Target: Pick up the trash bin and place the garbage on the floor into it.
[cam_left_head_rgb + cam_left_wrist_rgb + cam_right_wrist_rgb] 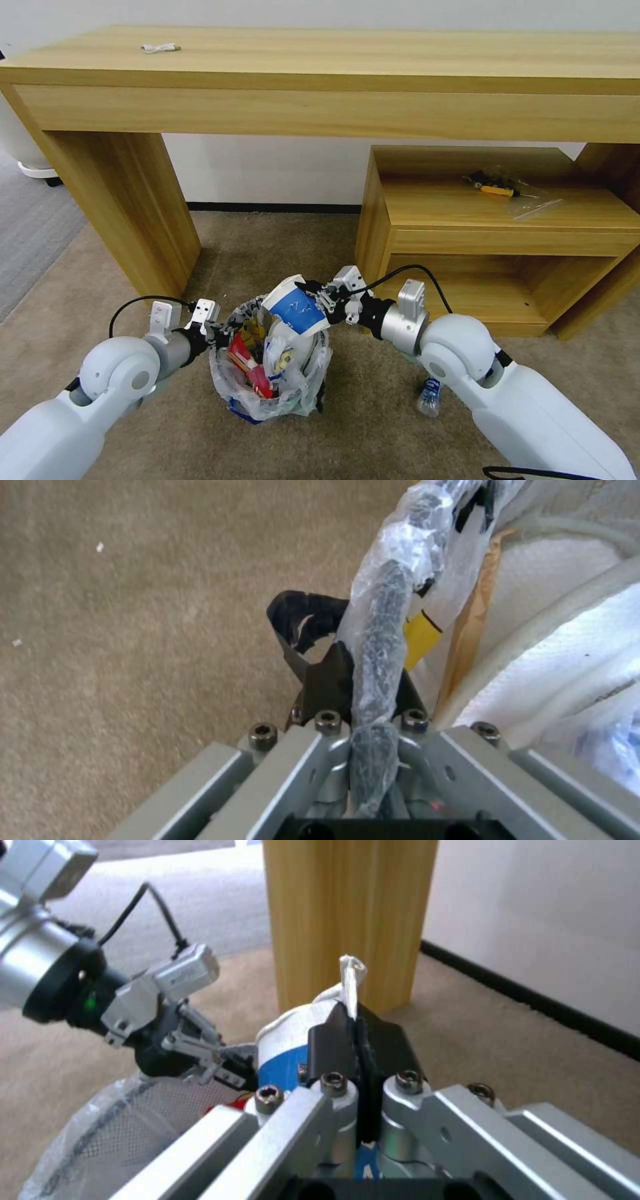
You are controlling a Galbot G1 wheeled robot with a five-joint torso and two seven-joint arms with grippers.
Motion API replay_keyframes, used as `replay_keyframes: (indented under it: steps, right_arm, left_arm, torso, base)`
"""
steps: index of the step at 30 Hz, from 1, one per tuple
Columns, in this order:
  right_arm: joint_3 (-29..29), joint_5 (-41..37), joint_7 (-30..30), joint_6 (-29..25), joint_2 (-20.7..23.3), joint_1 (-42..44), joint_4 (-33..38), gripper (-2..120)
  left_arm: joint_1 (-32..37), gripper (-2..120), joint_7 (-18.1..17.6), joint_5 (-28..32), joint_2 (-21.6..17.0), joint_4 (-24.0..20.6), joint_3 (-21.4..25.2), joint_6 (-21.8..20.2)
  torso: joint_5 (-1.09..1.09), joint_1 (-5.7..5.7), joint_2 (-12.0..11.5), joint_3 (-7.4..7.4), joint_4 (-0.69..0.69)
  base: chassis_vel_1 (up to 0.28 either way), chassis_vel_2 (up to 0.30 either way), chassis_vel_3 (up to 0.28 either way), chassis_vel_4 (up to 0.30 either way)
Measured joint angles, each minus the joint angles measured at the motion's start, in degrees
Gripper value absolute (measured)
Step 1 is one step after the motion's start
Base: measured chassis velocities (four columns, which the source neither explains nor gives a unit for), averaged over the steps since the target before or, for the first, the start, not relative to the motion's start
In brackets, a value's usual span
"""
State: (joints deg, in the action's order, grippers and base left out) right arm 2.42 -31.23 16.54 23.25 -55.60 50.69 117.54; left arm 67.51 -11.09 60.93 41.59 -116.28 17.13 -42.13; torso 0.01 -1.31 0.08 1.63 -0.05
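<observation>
Head view: trash bin [270, 393] on carpet [373, 427].

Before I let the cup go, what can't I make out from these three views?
- Bottle on the carpet: head view, partly behind the right arm.
- Bin floor and lower contents: head view, buried under the cup and wrappers.
- Left gripper finger behind the bagged rim: left wrist view.
- Cup's open end: right wrist view, blocked by the right gripper.
</observation>
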Motion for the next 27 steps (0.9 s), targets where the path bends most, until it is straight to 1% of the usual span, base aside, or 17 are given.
replay_keyframes:
  steps: [3, 4, 5, 6, 7, 9, 10, 11, 14, 15, 18, 21, 27]
  right_arm:
    - [3.4, 1.6, 0.3, -0.7, -0.3, -1.9, -1.6, 0]
    - [3.4, 1.6, 0.3, -0.7, -0.3, -1.9, -1.6, 0]
    - [5.2, 1.8, 0.4, -0.8, -0.4, -3.5, -2.4, 0]
    - [7.1, 2.1, 0.4, -0.9, -0.5, -5.3, -3.5, 0]
    - [7.1, 2.1, 0.4, -0.9, -0.5, -5.3, -3.5, 0]
    - [9.6, 2.9, 0.5, -1.3, -0.8, -7.8, -4.9, 0]
    - [11.7, 3.1, 0.8, -1.3, -1.2, -10.1, -6.0, 0]
    - [11.7, 3.1, 0.8, -1.3, -1.2, -10.1, -6.0, 0]
    - [15.4, 3.6, 0.7, -1.3, -1.3, -13.0, -7.3, 0]
    - [15.4, 3.6, 0.7, -1.3, -1.3, -13.0, -7.3, 0]
    - [17.9, 3.4, 0.5, -0.6, -0.7, -14.1, -7.1, 0]
    - [18.7, 3.5, 0.5, -0.4, -0.4, -14.2, -6.9, 0]
    - [18.3, 4.9, 0.6, 0.3, 1.1, -13.1, -6.5, 0]
  left_arm:
    - [-0.3, 0, -0.9, 0.9, 0.0, -0.4, -0.6, 0.0]
    - [-0.3, 0, -0.9, 0.9, 0.0, -0.4, -0.6, 0.0]
    - [-0.3, 0, -1.1, 1.5, -0.3, -0.7, -0.5, 0.0]
    - [-0.2, 0, -1.3, 2.3, -0.8, -1.0, -0.1, 0.0]
    - [-0.2, 0, -1.3, 2.3, -0.8, -1.0, -0.1, 0.0]
    - [0.1, 0, -1.6, 3.1, -1.3, -1.3, 0.6, 0.0]
    - [1.0, 0, -1.9, 3.5, -1.9, -1.8, 1.7, 0.0]
    - [1.0, 0, -1.9, 3.5, -1.9, -1.8, 1.7, 0.0]
    - [2.4, 0, -2.1, 4.0, -2.5, -2.5, 2.9, 0.0]
    - [2.4, 0, -2.1, 4.0, -2.5, -2.5, 2.9, 0.0]
    - [2.7, 0, -2.1, 4.1, -2.5, -2.8, 3.1, 0.0]
    - [2.7, 0, -2.1, 4.1, -2.2, -2.9, 3.1, 0.0]
    - [2.0, 0, -2.1, 4.4, -2.4, -3.0, 3.0, 0.0]
  torso:
    - [0.0, 0.0, 0.0, 0.0, 0.0]
    - [0.0, 0.0, 0.0, 0.0, 0.0]
    - [0.0, 0.0, 0.0, 0.0, -0.01]
    - [-0.01, 0.0, 0.0, 0.0, 0.0]
    - [-0.01, 0.0, 0.0, 0.0, 0.0]
    - [0.0, 0.0, 0.0, 0.0, 0.02]
    - [-0.01, 0.0, 0.0, 0.0, 0.02]
    - [-0.01, 0.0, 0.0, 0.0, 0.02]
    - [-0.01, 0.0, 0.0, 0.0, 0.03]
    - [-0.01, 0.0, 0.0, 0.0, 0.03]
    - [-0.01, 0.0, 0.0, 0.0, -0.01]
    - [-0.01, 0.0, 0.0, 0.0, 0.0]
    - [0.0, 0.0, 0.0, 0.0, 0.0]
  base:
    - [0.0, 0.0, 0.0, 0.0]
    - [0.0, 0.0, 0.0, 0.0]
    - [0.0, 0.0, 0.0, 0.0]
    - [0.0, 0.0, 0.0, 0.0]
    - [0.0, 0.0, 0.0, 0.0]
    - [0.0, 0.0, 0.0, 0.0]
    - [0.0, 0.0, 0.0, 0.0]
    - [0.0, 0.0, 0.0, 0.0]
    - [0.0, 0.0, 0.0, 0.0]
    - [0.0, 0.0, 0.0, 0.0]
    - [0.0, 0.0, 0.0, 0.0]
    - [0.0, 0.0, 0.0, 0.0]
    - [0.0, 0.0, 0.0, 0.0]
